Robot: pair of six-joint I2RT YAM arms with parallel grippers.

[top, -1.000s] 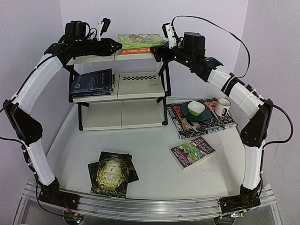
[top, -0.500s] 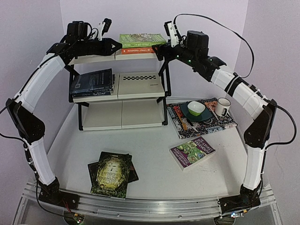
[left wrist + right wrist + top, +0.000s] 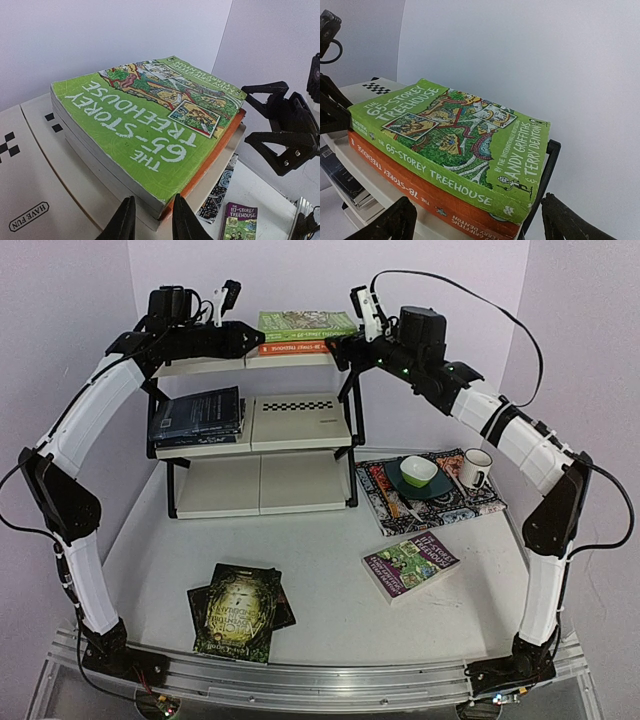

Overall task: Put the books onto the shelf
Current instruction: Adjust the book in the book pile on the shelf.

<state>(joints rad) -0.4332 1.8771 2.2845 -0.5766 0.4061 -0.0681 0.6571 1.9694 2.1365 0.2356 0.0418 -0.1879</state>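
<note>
On the shelf's (image 3: 300, 427) top tier a bright green book (image 3: 305, 320) lies on an orange book (image 3: 296, 347). My left gripper (image 3: 225, 295) pushes against the stack's left end. In the left wrist view its jaws (image 3: 153, 200) stand narrowly open, with the stack's corner just beyond them and nothing gripped. My right gripper (image 3: 360, 308) is wide open at the stack's right end (image 3: 477, 201), one finger on either side of that end and neither touching. Dark blue books (image 3: 197, 415) fill the middle tier's left half. A purple book (image 3: 410, 565) and dark green-gold books (image 3: 240, 608) lie on the table.
A patterned mat (image 3: 450, 502) right of the shelf carries a green bowl (image 3: 418, 474) and a white mug (image 3: 474, 468). The shelf's bottom tier (image 3: 260, 485) is bare. Walls stand close behind and to both sides.
The green and orange stack has slid slightly right on the top tier. My left gripper moved with it and its jaws stayed narrow. The right gripper drew back a little, still wide open.
</note>
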